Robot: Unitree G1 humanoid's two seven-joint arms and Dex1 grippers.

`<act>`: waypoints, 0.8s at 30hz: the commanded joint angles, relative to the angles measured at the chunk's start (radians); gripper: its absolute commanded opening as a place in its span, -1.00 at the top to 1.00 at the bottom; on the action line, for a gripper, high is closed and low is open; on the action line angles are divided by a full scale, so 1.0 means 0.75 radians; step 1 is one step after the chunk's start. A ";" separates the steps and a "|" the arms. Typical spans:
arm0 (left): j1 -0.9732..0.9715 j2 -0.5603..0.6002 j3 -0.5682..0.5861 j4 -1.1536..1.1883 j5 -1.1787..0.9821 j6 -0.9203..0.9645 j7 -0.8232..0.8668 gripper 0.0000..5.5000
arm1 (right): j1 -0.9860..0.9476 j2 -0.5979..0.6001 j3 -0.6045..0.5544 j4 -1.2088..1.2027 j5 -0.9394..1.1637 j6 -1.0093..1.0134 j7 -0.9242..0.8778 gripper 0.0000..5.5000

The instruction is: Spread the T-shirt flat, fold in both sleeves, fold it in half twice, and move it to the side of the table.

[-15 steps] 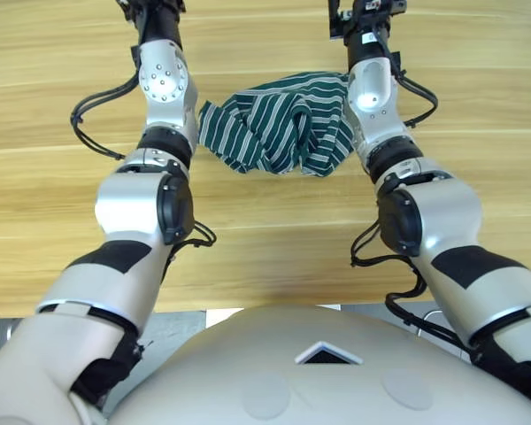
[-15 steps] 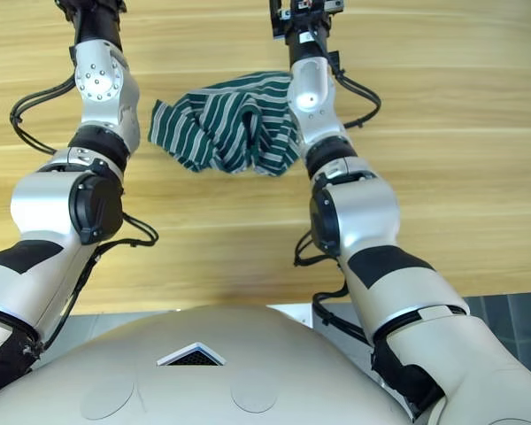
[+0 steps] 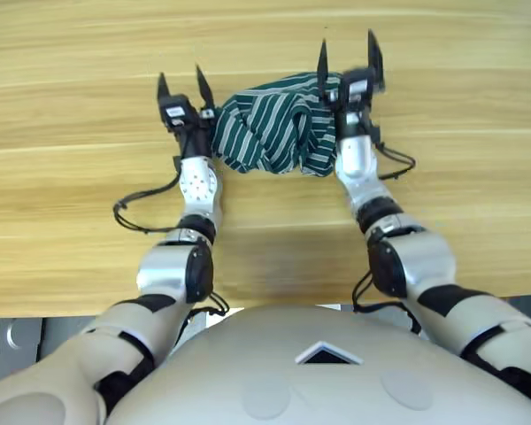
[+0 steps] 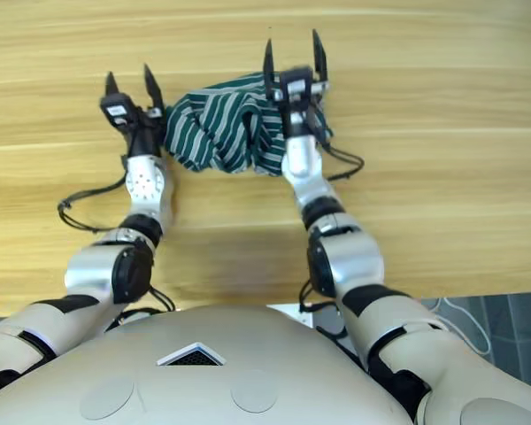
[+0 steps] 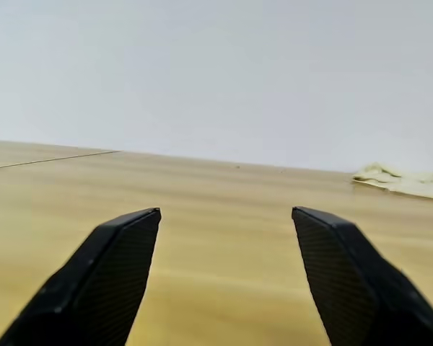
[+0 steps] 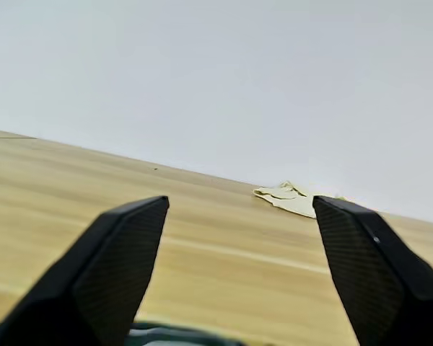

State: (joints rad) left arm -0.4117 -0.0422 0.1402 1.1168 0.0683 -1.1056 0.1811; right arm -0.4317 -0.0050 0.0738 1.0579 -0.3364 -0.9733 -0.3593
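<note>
**Both arms have pulled back from the far stretch of the worktop, bringing the left jaws and right jaws into sight on either side of the shirt.** Each pair stands wide apart and grips nothing, with its black tapered fingers [image 5: 108,281] pointing away from the robot over the wood. The left jaws sit just beside the left edge of the crumpled dark-green T-shirt with white stripes [image 3: 270,124]. The right jaws rise at its right edge, where that arm's wrist lies over the bunched cloth. The T-shirt rests in an unspread heap between the two arms, on the pale wooden worktop [image 3: 71,177]. Farther off, a small pale-yellow rag [image 6: 292,196] lies near the worktop's far edge, before a plain white wall [image 5: 216,65].
</note>
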 commanded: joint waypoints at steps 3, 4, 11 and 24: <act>0.178 -0.016 -0.027 -0.236 0.033 -0.044 0.015 -0.24 | 0.242 -0.056 0.019 -0.281 0.039 0.050 0.069 -0.34; 0.178 0.024 -0.012 -0.287 0.003 -0.002 -0.004 -0.24 | 0.250 -0.075 -0.015 -0.301 0.125 0.084 0.126 -0.34; -0.080 0.181 0.079 -0.188 -0.173 0.337 -0.093 -0.24 | 0.192 -0.219 -0.173 -0.381 0.298 0.302 0.187 -0.34; -0.098 0.120 -0.034 -0.060 -0.030 0.266 -0.084 -0.24 | 0.002 -0.043 -0.043 -0.111 0.068 0.357 -0.120 -0.34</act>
State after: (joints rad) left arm -0.4902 0.0341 0.1063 1.0622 0.0430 -0.8954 0.1166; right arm -0.4595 -0.0215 0.0573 0.9587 -0.3116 -0.6908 -0.4630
